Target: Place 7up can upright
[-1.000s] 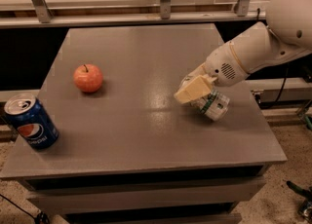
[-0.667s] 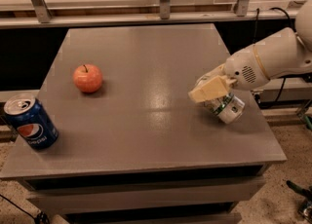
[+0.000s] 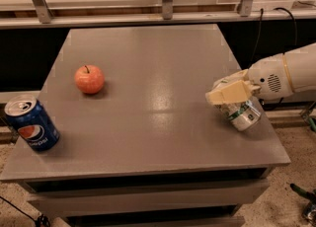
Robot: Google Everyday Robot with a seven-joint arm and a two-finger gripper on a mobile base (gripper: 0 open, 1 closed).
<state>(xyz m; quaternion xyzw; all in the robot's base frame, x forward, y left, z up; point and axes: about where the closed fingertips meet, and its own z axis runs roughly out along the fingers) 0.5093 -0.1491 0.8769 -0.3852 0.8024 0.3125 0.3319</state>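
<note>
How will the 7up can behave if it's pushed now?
The 7up can is held tilted by the gripper near the right edge of the table, so it would probably tip and roll, perhaps off. Its smooth metal side looks slippery. A thin can likely dents easily.

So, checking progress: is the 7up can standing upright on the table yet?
No, the 7up can is held tilted in the hand near the right edge of the table.

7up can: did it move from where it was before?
Yes. The 7up can, held tilted in the gripper, has gone right, farther from the apple and closer to the table right edge.
</note>
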